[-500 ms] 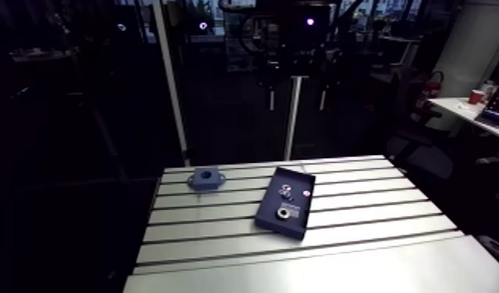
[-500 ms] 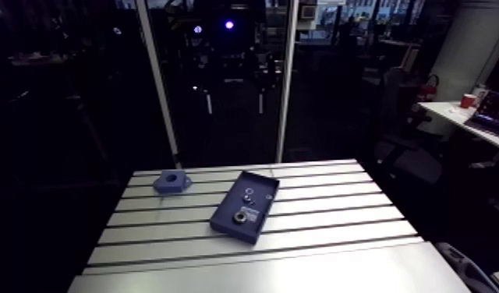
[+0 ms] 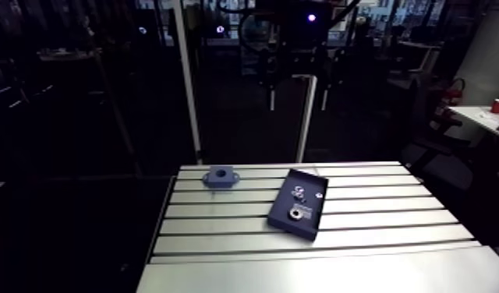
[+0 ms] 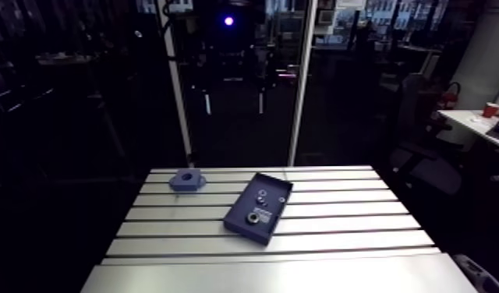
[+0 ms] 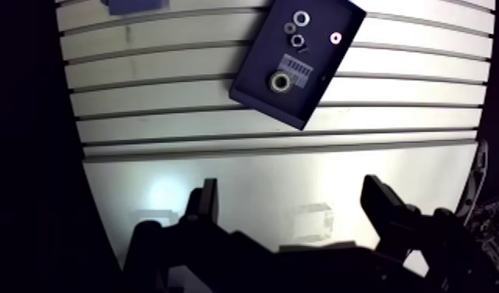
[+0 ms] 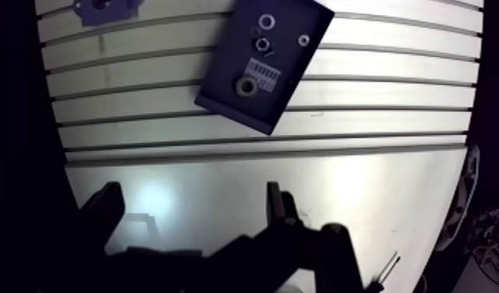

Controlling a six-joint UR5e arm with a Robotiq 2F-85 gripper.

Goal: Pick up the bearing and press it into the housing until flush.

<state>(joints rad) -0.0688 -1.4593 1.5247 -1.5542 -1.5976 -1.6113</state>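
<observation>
A slotted aluminium table (image 3: 377, 234) fills the foreground under the lamp, its grooves running across the arm view. In the wrist view the gripper (image 5: 291, 187) hangs over a bare stretch of the tabletop near the front edge. Its two dark fingers (image 5: 206, 204) are spread wide, with nothing between them but the lit metal below.

Ahead of the gripper, well apart from it, a dark blue tray (image 5: 324, 61) lies flat and skewed across several slots. To the left of the tray, off one far corner and clear of it, sits the blue housing (image 3: 221, 176), a low block with a round hole in its top and a small ear at each end. It rests on the table near the far edge.

The bearing (image 5: 281, 81), a metal ring with a dark bore, lies inside the tray at the end nearer the gripper. Just beside it is a white barcode label (image 5: 298, 66). A few small washers (image 5: 302, 16) are scattered at the tray's far end, one of them pinkish.
</observation>
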